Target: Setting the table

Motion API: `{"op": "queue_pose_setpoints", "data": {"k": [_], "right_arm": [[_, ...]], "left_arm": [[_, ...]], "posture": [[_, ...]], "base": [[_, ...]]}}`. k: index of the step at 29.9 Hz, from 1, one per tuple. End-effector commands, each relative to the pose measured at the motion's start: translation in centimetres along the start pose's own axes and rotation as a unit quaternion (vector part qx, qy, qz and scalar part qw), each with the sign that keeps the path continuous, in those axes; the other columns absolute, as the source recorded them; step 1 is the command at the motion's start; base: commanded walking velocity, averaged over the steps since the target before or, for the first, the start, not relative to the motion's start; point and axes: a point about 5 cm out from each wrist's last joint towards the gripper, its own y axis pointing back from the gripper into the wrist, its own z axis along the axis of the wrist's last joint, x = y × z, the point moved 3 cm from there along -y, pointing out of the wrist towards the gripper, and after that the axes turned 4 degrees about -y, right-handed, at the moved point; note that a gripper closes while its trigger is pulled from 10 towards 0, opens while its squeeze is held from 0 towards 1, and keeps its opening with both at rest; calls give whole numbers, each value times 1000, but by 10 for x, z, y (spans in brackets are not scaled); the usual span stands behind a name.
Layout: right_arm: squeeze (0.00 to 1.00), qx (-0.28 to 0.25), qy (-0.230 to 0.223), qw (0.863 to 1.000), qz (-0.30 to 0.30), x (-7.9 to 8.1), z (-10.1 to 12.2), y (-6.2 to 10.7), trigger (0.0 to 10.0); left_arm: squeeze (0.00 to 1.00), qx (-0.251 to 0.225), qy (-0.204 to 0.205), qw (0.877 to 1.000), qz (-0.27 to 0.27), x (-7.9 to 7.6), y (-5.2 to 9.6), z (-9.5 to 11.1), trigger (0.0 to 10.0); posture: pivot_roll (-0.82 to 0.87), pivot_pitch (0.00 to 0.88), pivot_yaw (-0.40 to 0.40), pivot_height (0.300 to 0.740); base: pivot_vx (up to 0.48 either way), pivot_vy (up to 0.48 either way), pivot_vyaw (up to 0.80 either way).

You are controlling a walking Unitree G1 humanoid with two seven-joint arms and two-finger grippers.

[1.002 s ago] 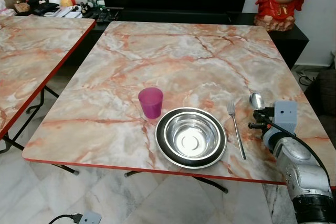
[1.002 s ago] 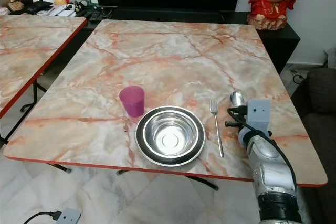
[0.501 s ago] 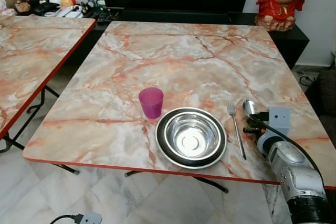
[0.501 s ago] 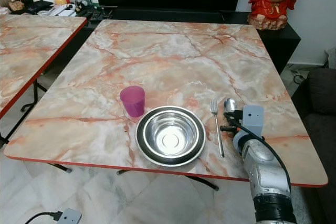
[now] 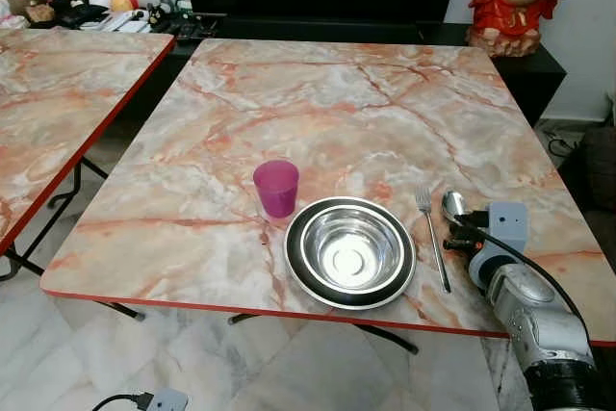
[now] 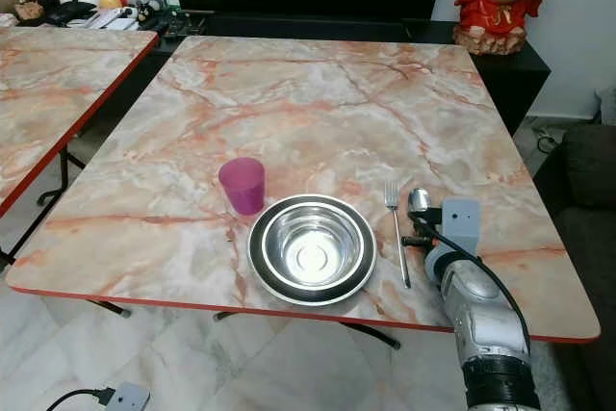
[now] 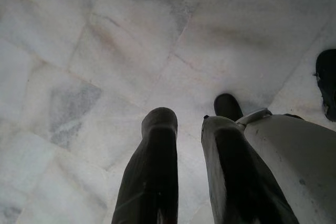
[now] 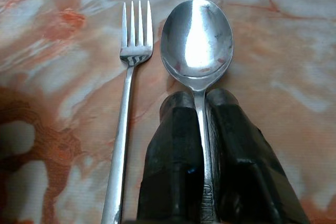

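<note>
Right gripper (image 8: pixel 202 129) clamped on spoon (image 8: pixel 197 40) handle, bowl of spoon facing up; over last second it has carried spoon slightly leftward in frame, closer to fork (image 5: pixel 431 238), now roughly parallel; place setting nearly complete, release likely next; spoon appears low over table (image 5: pixel 337 103), contact uncertain; bowl (image 5: pixel 350 253) on plate left of fork, pink cup (image 5: pixel 276 188) beyond at centre; red table edge close below arm, bare marble to right; left gripper (image 7: pixel 184 145) hangs idle over floor, fingers slightly apart.
</note>
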Motion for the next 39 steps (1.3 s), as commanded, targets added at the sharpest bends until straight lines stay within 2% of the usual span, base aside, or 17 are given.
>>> {"op": "queue_pose_setpoints", "data": {"k": [1, 23, 37, 39], "right_arm": [[0, 11, -4, 1000, -2, 0, -7, 1, 10000], [0, 27, 4, 1000, 4, 6, -17, -2, 10000], [0, 34, 12, 999, -3, 4, -20, -3, 10000], [192, 35, 14, 999, -2, 5, -21, -3, 10000]], "left_arm": [[0, 18, 3, 1000, -5, -2, 2, -11, 10000], [0, 18, 7, 1000, -2, -1, 2, -10, 10000], [0, 17, 7, 1000, -3, -3, 1, -9, 10000], [0, 17, 7, 1000, -3, -3, 1, -10, 10000]], "posture": [[-39, 154, 30, 740], [-30, 170, 30, 740], [-30, 176, 29, 740], [-30, 176, 29, 740]], "base": [[0, 0, 0], [0, 0, 0], [0, 0, 0], [0, 0, 0]]}}
